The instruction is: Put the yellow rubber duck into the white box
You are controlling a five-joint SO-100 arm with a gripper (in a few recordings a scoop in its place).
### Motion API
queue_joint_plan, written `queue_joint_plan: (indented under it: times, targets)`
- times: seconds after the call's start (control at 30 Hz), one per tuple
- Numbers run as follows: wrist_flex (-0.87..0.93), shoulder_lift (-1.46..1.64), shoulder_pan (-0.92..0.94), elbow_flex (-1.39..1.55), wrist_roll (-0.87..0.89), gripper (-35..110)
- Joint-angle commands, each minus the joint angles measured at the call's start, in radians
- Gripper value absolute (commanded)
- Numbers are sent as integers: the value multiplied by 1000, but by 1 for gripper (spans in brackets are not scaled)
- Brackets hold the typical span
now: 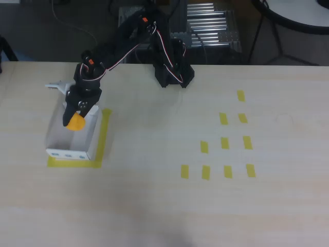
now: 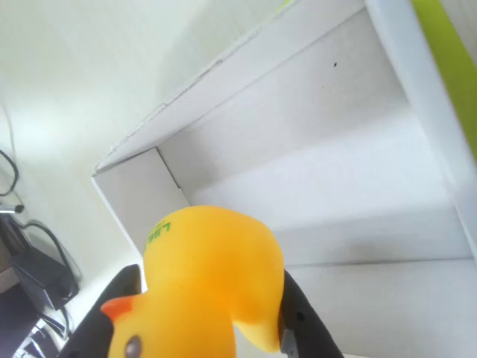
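In the wrist view, black fingers (image 2: 302, 328) flank the yellow rubber duck (image 2: 209, 291).

In the wrist view the yellow rubber duck (image 2: 209, 287) is cut off by the bottom edge, and the white box (image 2: 335, 186) runs past the right edge. In the overhead view the gripper (image 1: 77, 114) hides part of the duck, whose face is too small to make out.

Overhead view: white box (image 1: 72, 138) at left of tabletop (image 1: 164, 206), inside a tape outline (image 1: 103, 139). Rubber duck (image 1: 76, 122) above box interior, between the jaws. Tape strips (image 1: 224, 143) at right; arm base (image 1: 174, 72) at top centre.
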Motion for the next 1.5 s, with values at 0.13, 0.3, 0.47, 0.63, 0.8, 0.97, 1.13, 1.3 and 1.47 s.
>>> queue_joint_plan:
  times: [0.13,0.3,0.47,0.63,0.8,0.97,1.13,1.3,1.47]
  targets:
    - [-60,32,25,-74,-28,29]
    - [-89,32,26,-61,-37,32]
    - [-149,32,18,-37,-48,35]
    - [-195,32,8,-28,-44,36]
    - [-193,58,-5,-23,-44,34]
    - [-89,161,-40,-66,20,14]
    - [238,307,-133,-258,43,0]
    - [316,551,-272,-236,133,0]
    - [169,865,-477,83,232,0]
